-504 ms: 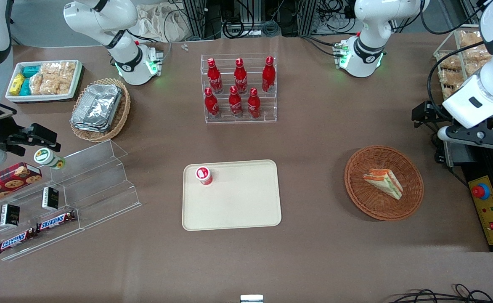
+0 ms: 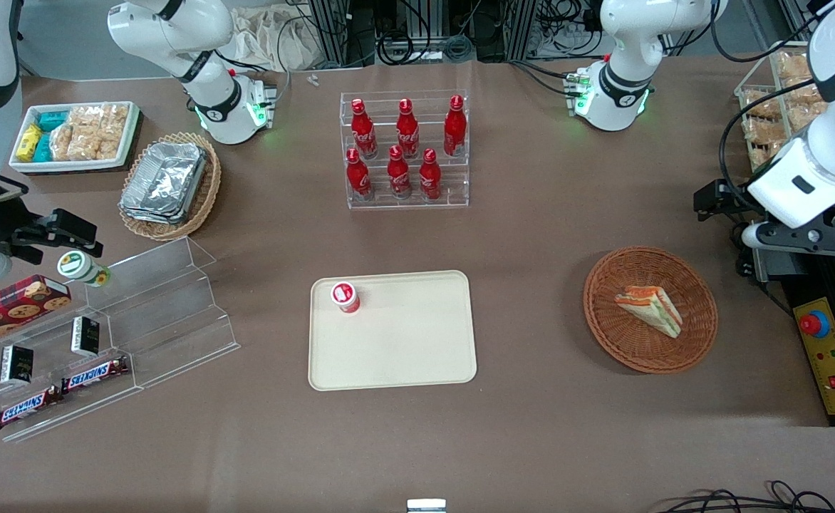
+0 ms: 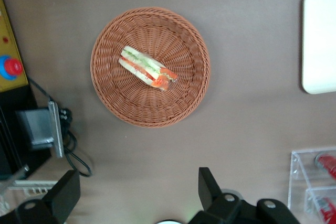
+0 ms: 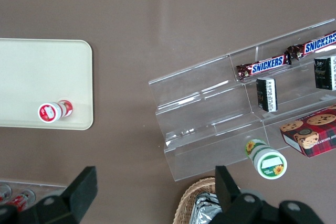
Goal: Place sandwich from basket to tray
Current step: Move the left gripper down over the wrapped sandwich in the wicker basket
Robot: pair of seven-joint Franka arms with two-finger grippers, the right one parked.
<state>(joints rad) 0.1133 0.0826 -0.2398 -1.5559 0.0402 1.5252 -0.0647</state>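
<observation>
In the front view, the small three-cornered sandwich of white bread with orange, red and green layers (image 2: pixel 650 311) lay inside the round reddish-brown woven basket (image 2: pixel 606 320) at the middle right of the frame. The flat cream plastic tray (image 2: pixel 403 349) sat in the middle of the frame, well apart from the basket, with a little red-and-white cup (image 2: pixel 344 296) in its upper left corner. The black two-finger gripper (image 2: pixel 727 206) of the left arm hung at the right edge, higher in the frame than the basket and touching nothing.

In the left wrist view, the sandwich (image 3: pixel 148 68) lay in the basket (image 3: pixel 115 93). The gripper (image 3: pixel 139 195) had its fingers (image 3: pixel 65 195) spread wide apart and held nothing. A corner of the tray (image 3: pixel 320 40) showed too.
</observation>
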